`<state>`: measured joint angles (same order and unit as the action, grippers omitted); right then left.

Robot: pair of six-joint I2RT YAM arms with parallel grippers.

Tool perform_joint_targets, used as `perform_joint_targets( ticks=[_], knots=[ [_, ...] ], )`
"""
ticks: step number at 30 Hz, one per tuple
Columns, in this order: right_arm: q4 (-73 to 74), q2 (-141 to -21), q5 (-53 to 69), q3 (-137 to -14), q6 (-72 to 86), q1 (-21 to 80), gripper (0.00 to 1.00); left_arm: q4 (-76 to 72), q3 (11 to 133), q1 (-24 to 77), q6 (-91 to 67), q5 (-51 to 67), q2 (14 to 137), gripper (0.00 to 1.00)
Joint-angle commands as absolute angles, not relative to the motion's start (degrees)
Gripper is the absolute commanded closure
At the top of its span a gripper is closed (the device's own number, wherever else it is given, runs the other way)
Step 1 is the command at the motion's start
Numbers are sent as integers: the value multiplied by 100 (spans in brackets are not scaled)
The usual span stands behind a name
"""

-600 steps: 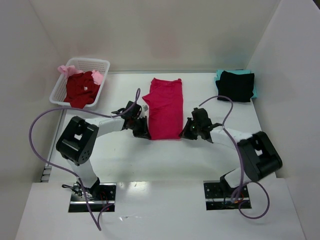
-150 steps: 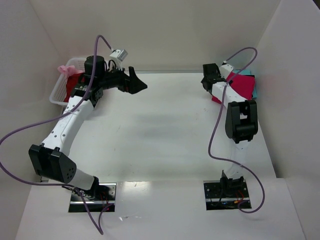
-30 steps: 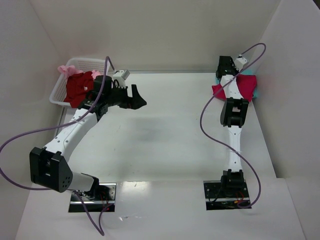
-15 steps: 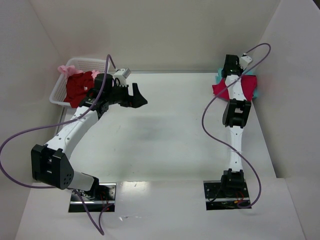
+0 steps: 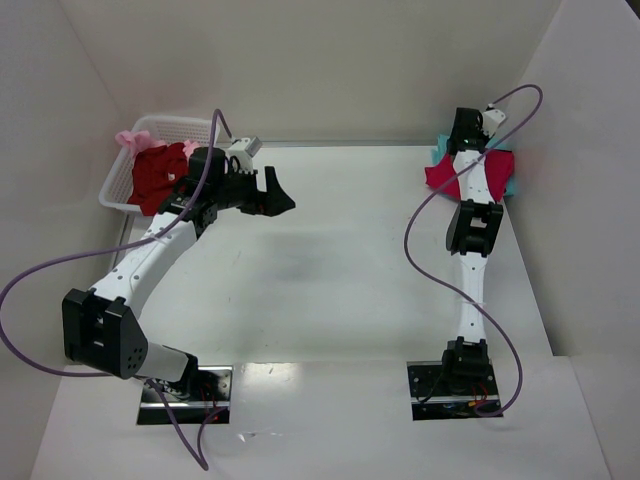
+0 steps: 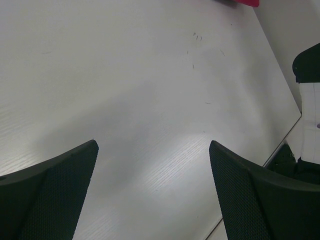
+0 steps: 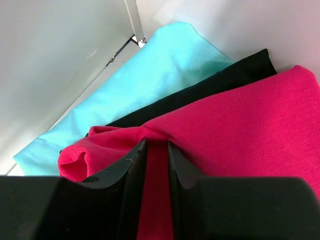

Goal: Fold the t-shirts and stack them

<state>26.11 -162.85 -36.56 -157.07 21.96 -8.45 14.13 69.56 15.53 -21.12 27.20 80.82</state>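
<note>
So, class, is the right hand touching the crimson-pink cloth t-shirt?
Touching: the right wrist view shows the crimson-pink cloth t-shirt between the parting fingers of the right hand.

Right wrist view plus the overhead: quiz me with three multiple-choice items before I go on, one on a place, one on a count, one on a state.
1. Where does the crimson-pink t-shirt lie?
A mid-table
B on the black t-shirt in the far right corner
C at the near left edge

2. How many t-shirt colours show in the right wrist view?
A two
B three
C four

3. How is the left gripper?
A open, holding nothing
B shut on a shirt
C shut, holding nothing

Answers:
1 B, the crimson-pink cloth overlaps the black one there.
2 B, the teal t-shirt, the black and the crimson-pink.
3 A, its fingers stand wide apart over bare table.
</note>
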Motion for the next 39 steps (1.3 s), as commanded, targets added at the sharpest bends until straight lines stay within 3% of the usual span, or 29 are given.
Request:
perform_joint_targets(
  ticks=[1, 4, 8, 14, 21, 26, 32, 37, 39],
  knots=[
    [2479, -16427, -3683, -16040, 2030, -932, 71, 1310, 7023, 1564, -2135, 2900, 7980, 0],
    [2479, -16427, -3683, -16040, 2021, -932, 71, 1310, 7022, 1564, -2136, 2900, 7928, 0],
    [2479, -16427, -3402, -16286, 1996, -932, 55, 1310, 6970, 1564, -2065, 2900, 7761, 0],
    [2241, -16427, -3639, -16594, 1811, -861, 53, 1371, 6909, 1564, -2065, 2716, 7507, 0],
    [3058, -15972, -3586, -16577, 1951, -510, 36, 1433, 7137, 1564, -2065, 2786, 7436, 0],
    [2901, -15022, -3656, -15480, 1740, -36, 21, 1433, 7304, 1564, -1942, 2786, 7234, 0],
    [2277, -13721, -3797, -13283, 2152, 246, 21, 1547, 7304, 1564, -1732, 2725, 6874, 0],
    [1452, -12684, -3613, -11334, 2452, 246, 12, 1547, 7251, 1564, -1731, 2786, 6812, 0],
    [1450, -12105, -2955, -10944, 2452, 246, 7, 1477, 7190, 1564, -1792, 2839, 6812, 0]
  ],
)
